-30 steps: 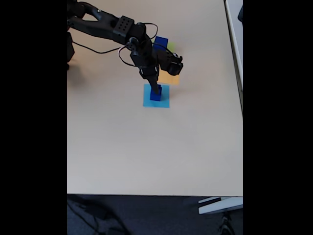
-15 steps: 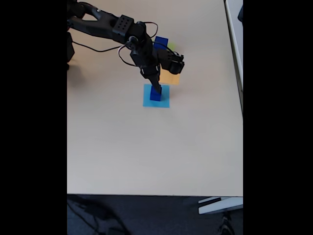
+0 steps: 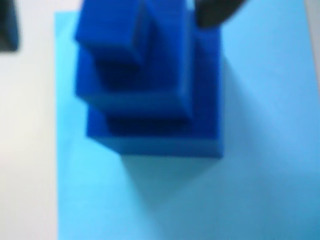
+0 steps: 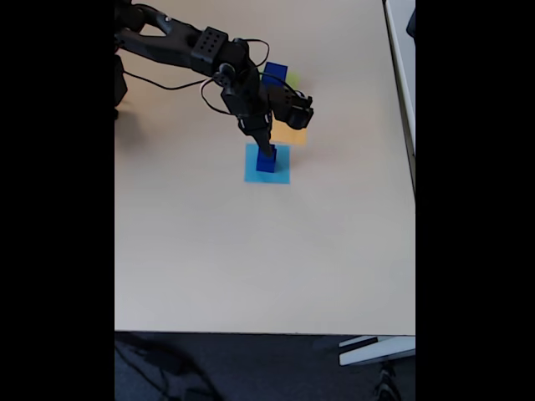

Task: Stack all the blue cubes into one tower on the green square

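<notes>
The fixed view looks steeply down from high above onto the whole table [image 4: 251, 251], well back, with the arm entering at upper left. The wrist view looks down from very close, blurred. Both share the blue cubes [image 3: 150, 90] [image 4: 266, 160] on the light-blue square [image 3: 260, 125] [image 4: 251, 174].

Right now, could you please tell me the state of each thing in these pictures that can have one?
Stack of blue cubes: three tiers, widest at the bottom, standing on the light-blue square.
Large blue cube: alone, on the green square, partly hidden by the arm.
Orange square: bare where visible.
Pincer: at the stack's top; part open.
</notes>
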`<action>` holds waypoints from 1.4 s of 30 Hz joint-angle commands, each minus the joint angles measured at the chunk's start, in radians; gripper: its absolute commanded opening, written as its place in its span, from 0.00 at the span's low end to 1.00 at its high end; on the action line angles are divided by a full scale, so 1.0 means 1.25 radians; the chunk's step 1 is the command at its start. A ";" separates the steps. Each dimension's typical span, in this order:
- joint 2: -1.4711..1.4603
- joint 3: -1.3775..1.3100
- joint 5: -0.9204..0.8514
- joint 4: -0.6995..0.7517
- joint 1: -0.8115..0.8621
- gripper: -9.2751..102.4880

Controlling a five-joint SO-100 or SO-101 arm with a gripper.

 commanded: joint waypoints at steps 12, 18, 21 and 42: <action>0.020 -0.020 0.001 0.000 0.009 0.20; 0.020 -0.020 0.001 0.001 0.009 0.20; 0.018 -0.020 0.001 0.001 0.009 0.20; 0.011 -0.009 0.000 0.004 0.015 0.19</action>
